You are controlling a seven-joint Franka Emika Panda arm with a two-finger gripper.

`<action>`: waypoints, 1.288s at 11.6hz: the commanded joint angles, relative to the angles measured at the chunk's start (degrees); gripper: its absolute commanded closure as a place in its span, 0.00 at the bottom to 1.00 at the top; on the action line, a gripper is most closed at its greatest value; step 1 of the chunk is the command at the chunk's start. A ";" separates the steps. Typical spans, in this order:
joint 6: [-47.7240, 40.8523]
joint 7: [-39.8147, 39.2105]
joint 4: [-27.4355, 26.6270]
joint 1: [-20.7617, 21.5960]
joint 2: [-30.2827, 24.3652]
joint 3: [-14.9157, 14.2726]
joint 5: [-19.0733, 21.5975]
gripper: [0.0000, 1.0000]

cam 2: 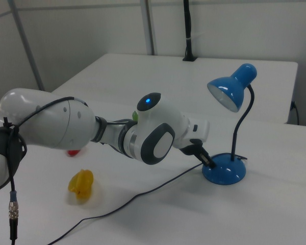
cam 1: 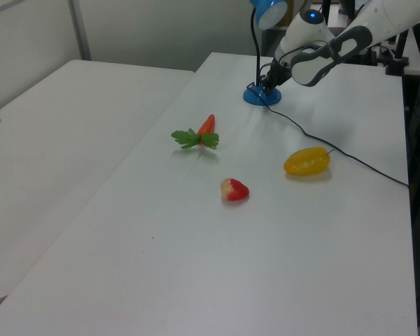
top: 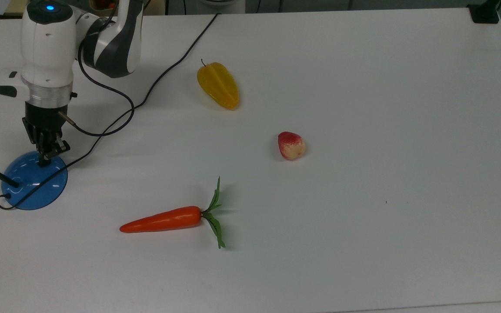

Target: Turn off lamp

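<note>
The white counter (top: 363, 87) carries everything. The robot arm (cam 2: 66, 127) reaches across it from the top view's upper left, its white wrist pointing down at the lamp (cam 2: 227, 153). The lamp stands near the top view's left edge, with its glossy blue round base (top: 34, 181) flat on the counter, a thin black neck (cam 2: 243, 122) curving up from it and a blue head (cam 2: 232, 88) tilted downward; the inside of the head looks dark and no bright pool of light lies on the counter below it. A black cord (top: 102, 130) runs from the base toward the top view's upper edge.

The gripper (top: 42, 161) has its tip pressed on the top of the base, on the side toward the arm; its fingers look drawn together, grasping nothing.

An orange carrot (top: 163, 219) with green leaves lies to the top view's right of the lamp. A yellow star fruit (top: 218, 85) lies further up the top view, and a small red-and-cream fruit (top: 291, 145) lies well apart from both.
</note>
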 commanded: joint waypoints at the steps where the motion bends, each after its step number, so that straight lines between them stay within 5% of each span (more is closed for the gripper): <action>1: 1.18 -0.49 -2.66 0.03 -0.33 -0.22 -1.09 1.00; 8: -4.59 -4.01 -8.28 0.47 -10.06 1.52 -1.09 1.00; 12: -27.84 -9.96 -8.28 1.43 -22.18 5.92 -0.39 1.00; 15: -46.06 -16.82 -8.11 6.69 -29.40 6.02 2.68 0.98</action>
